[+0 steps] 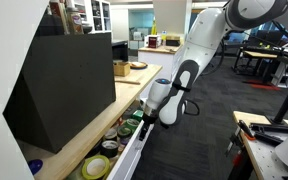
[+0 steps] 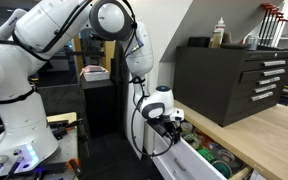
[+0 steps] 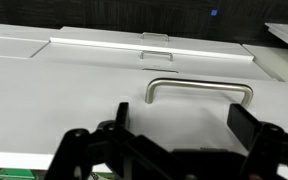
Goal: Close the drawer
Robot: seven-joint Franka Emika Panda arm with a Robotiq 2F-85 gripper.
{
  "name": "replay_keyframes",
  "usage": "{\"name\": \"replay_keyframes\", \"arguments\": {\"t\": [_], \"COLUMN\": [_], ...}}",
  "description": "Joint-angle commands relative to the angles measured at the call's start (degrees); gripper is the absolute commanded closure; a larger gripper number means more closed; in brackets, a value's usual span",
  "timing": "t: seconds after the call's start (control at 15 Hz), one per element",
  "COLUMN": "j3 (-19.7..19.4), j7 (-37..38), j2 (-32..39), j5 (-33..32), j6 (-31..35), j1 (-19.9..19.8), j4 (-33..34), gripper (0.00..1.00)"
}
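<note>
The drawer [image 1: 134,158] under the wooden countertop stands open in both exterior views [image 2: 197,163], with rolls of tape and small items inside. My gripper [image 1: 146,120] is at the drawer's outer white front panel [image 2: 174,127]. In the wrist view the white drawer front [image 3: 64,100] fills the frame, with its metal bar handle [image 3: 199,90] just ahead. My gripper [image 3: 180,118] is open and empty. Its two black fingers sit about as far apart as the handle is wide, just short of it, and whether they touch the panel I cannot tell.
A black tool cabinet [image 1: 64,85] stands on the wooden countertop [image 1: 96,130] above the drawer and also shows in an exterior view [image 2: 234,80]. A cardboard box [image 1: 121,68] sits farther along the counter. A workbench [image 1: 269,135] stands across the aisle.
</note>
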Motion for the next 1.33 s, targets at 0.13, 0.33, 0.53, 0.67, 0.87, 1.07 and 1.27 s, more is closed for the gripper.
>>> {"name": "replay_keyframes", "arguments": {"t": [0.13,0.33,0.53,0.67,0.87,1.07,1.27], "j3": [1.9,2.0,2.0,2.2,2.9,3.3,4.3], "j7": [0.8,0.7,0.5,0.4,0.0,0.2,0.0], "j2": [3.9,5.6,7.8,9.5,12.1,13.3,10.6], "j5": [-1.3,-1.5,-2.0,-2.4,-3.2,-3.7,-4.4], "j6": [1.2,1.0,0.4,0.1,-0.4,-0.6,-0.7], "j1": [-1.4,-1.0,-0.4,-0.1,0.0,0.8,0.6], "j4": [6.0,9.5,14.1,17.2,21.6,23.9,20.9], "gripper": [0.00,0.00,0.00,0.00,0.00,0.00,0.00]}}
